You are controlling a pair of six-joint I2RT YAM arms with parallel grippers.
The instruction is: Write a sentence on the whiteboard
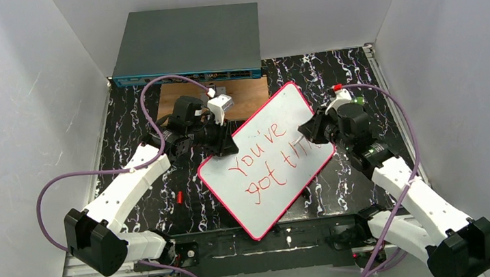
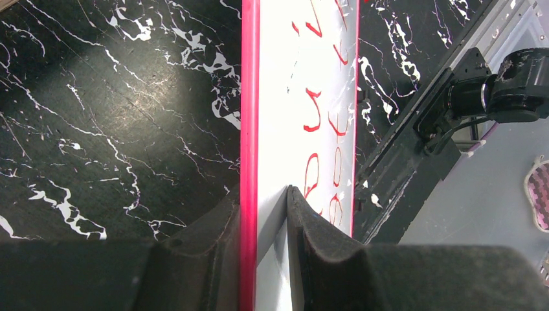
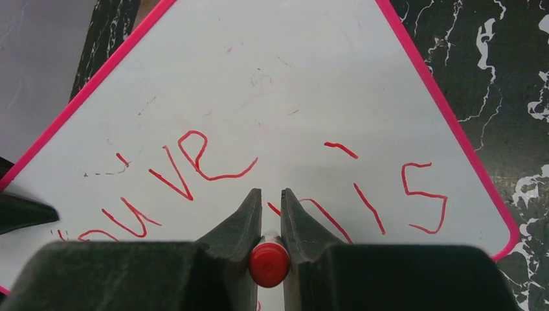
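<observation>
one whiteboard [image 1: 267,212], long axis near-left to far-right; left gripper [image 2: 264,194] clamps its edge, right gripper [image 3: 270,192] pinches marker [image 3: 269,262].

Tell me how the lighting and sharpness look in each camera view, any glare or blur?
Top view: even light, no glare, red writing on the whiteboard readable. Left wrist view: a bright patch on the black tabletop; the left fingers gripping the board's edge are dark and soft. Right wrist view: board evenly lit, writing crisp; the marker between the right fingers is slightly blurred.

whiteboard [image 1: 280,107]: white, pink-red rim, red writing | table [image 1: 130,116]: black, white veins | marker [image 3: 269,264]: red cap
</observation>
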